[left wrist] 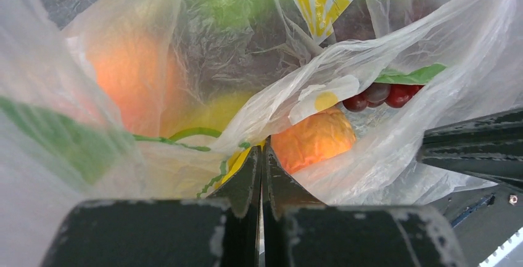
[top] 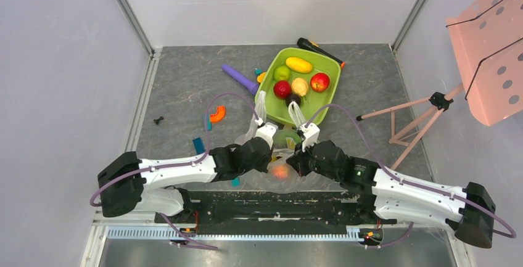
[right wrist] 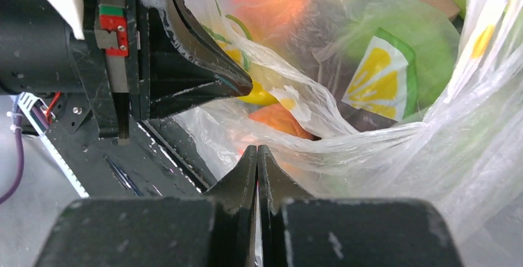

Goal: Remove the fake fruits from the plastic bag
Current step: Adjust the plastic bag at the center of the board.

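While clamped, left and right jaws on plastic bag (left wrist: 376,168) rim.

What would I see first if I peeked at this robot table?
The bright lime-green tray at the back of the table, holding shiny fake fruits. In front of it, the left tool and the right tool each pinch the crinkly plastic bag, with an orange fruit and dark red grapes inside.

plastic bag (right wrist: 382,150): clear, yellow-green print | fake fruits (top: 319,82): red, yellow, green, peach | tray (top: 321,104): lime-green
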Robot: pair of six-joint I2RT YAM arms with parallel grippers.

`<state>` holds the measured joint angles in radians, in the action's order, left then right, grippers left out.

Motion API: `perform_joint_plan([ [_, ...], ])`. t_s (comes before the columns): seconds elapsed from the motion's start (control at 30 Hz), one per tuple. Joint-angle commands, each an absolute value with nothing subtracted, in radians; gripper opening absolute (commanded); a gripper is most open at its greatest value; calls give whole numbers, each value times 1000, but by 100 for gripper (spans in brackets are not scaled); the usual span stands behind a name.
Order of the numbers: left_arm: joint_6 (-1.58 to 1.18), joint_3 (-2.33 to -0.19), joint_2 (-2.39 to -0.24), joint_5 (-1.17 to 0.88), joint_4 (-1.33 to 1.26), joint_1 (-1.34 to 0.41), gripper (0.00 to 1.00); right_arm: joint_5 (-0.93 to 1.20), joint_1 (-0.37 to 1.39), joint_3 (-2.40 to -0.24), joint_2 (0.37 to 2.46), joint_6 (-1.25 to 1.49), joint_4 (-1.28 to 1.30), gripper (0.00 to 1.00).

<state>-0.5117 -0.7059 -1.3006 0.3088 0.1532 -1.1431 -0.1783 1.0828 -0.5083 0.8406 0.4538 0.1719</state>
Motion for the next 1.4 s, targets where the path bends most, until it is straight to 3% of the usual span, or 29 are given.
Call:
perform_joint_plan([
  [0.0, -592, -657, -1238, 316, 56, -1145, 2, -146, 1091, -545, 883, 489, 26, 0],
  [0.33, -593, -627, -1242, 276, 4, -1145, 2, -88, 1109, -603, 979, 493, -72, 2],
  [0.6, -598, -610, -1217, 277, 3, -1145, 2, -269, 1111, -642, 1054, 524, 84, 3],
  [0.93, -616, -577, -1212, 265, -25, -1145, 2, -158, 1119, -604, 1186, 548, 78, 3],
  [1.37, -642, -500, -1203, 287, -44, -1145, 2, -440, 1118, -566, 1333, 584, -13, 6],
])
